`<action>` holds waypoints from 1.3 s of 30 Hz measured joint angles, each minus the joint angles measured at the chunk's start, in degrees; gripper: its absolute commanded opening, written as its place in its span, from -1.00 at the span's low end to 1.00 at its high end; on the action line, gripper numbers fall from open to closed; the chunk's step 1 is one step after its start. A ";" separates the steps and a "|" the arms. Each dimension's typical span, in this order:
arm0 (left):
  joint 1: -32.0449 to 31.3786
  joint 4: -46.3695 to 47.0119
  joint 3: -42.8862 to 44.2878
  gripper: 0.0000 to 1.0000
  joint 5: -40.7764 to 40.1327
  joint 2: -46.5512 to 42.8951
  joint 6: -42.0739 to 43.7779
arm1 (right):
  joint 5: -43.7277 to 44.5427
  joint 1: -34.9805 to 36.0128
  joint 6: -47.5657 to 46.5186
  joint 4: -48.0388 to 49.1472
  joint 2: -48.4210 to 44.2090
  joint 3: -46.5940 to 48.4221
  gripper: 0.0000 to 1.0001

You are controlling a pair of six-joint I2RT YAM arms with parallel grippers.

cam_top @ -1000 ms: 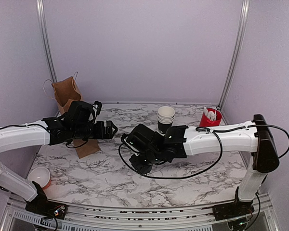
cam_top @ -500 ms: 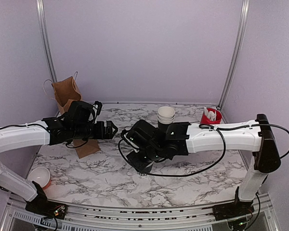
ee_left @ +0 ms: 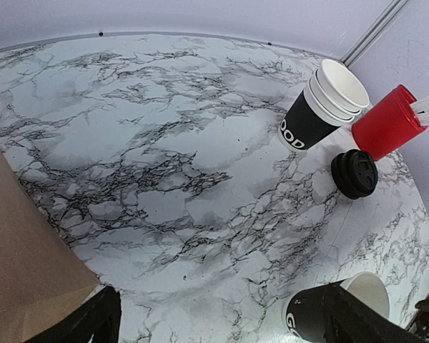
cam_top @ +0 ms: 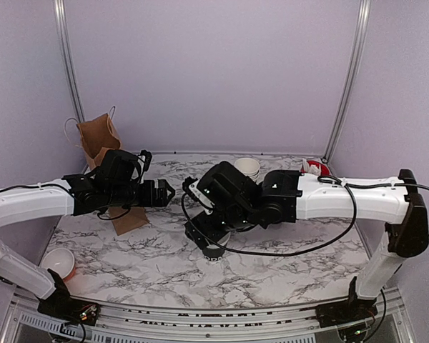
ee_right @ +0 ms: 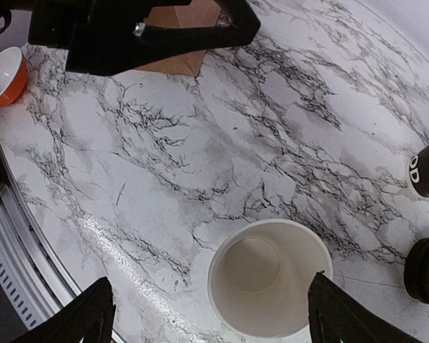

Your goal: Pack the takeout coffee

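- The takeout coffee cup (ee_right: pixel 269 286) stands upright on the marble table (cam_top: pixel 272 271). Its long axis is vertical and its open mouth points straight up, showing the white inside.
- From the right wrist camera the view goes down into the cup to its round bottom. No lid is on it.
- The cup sits toward the middle of the table, nearer the front edge than the stack of cups (ee_left: pixel 322 107), and well to the right of the brown paper bag (cam_top: pixel 99 136).
- The round black lid (ee_left: pixel 354 174) lies flat on the marble, apart from the cup and just beside the foot of the red cup (ee_left: pixel 386 121).
- The right gripper (ee_right: pixel 209 282) hangs over the cup with its jaws spread wide. The cup is between the fingers, closer to one side, and I cannot tell whether that finger touches the rim.
- In the overhead view the right arm hides nearly all of the cup.
- The left gripper (ee_left: pixel 222 307) is spread wide with nothing between its fingers. It is poised beside the bag, facing across the table toward the cup.
- An orange bowl (cam_top: pixel 57 263) sits at the front left corner.
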 measured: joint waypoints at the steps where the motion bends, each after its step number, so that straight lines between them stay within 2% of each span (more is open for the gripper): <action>1: 0.00 0.00 0.00 0.99 0.00 0.00 0.00 | -0.02 -0.17 0.02 0.00 -0.55 0.00 0.83; 7: 0.24 0.00 0.00 0.99 0.02 0.00 0.02 | -0.02 -3.13 0.11 0.44 -5.07 -0.48 0.83; 14: 0.24 0.00 0.07 0.98 0.07 0.00 0.02 | 1.57 -9.38 0.50 2.03 -11.50 -5.22 0.84; 21: 0.24 0.00 0.74 0.98 0.42 0.00 0.02 | 3.72 -16.85 0.46 4.59 -14.36 -15.61 0.83; 24: 0.24 0.02 0.85 0.99 0.57 0.00 0.00 | 2.78 -22.51 0.46 5.92 -15.10 -20.26 0.82; 28: 0.24 0.02 0.85 0.99 0.59 0.00 0.00 | 2.08 -29.14 0.46 7.45 -15.06 -23.47 0.82; 32: 0.24 0.02 0.85 0.99 0.61 0.00 0.00 | 1.90 -32.28 0.22 9.55 -13.88 -23.76 0.82; 39: 0.24 0.00 0.85 0.99 0.57 0.00 0.02 | 0.17 -36.59 -0.42 13.31 -6.43 -23.74 0.79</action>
